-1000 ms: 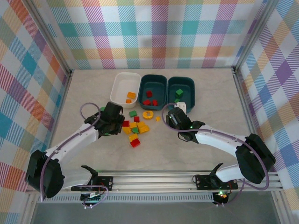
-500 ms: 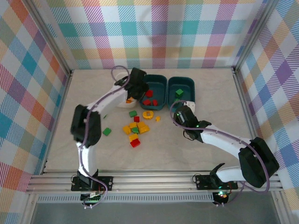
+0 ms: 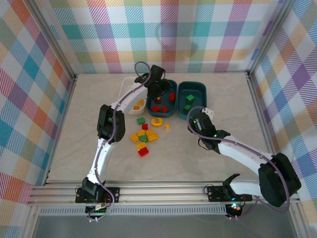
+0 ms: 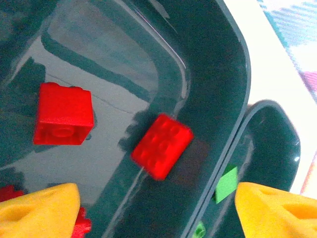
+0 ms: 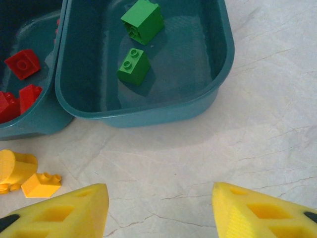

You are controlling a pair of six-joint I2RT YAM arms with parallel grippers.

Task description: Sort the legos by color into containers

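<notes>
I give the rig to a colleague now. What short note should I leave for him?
Left tool: open, empty, above the middle teal tray.
Right tool: open, empty, over the table beside the right teal tray.
Done: orange bricks in the white tray, red bricks in the middle tray, green bricks in the right tray.
To do: the mixed pile on the table, with the yellow ring, not yet sorted.

The teal trays [image 4: 213, 59] are gleaming as glossy, smooth plastic, catching reflections, and the red bricks [image 4: 63, 120] are showing shiny moulded plastic faces. The tabletop [image 5: 257, 129] is looking matt and smooth, with faint marble-like veins.
</notes>
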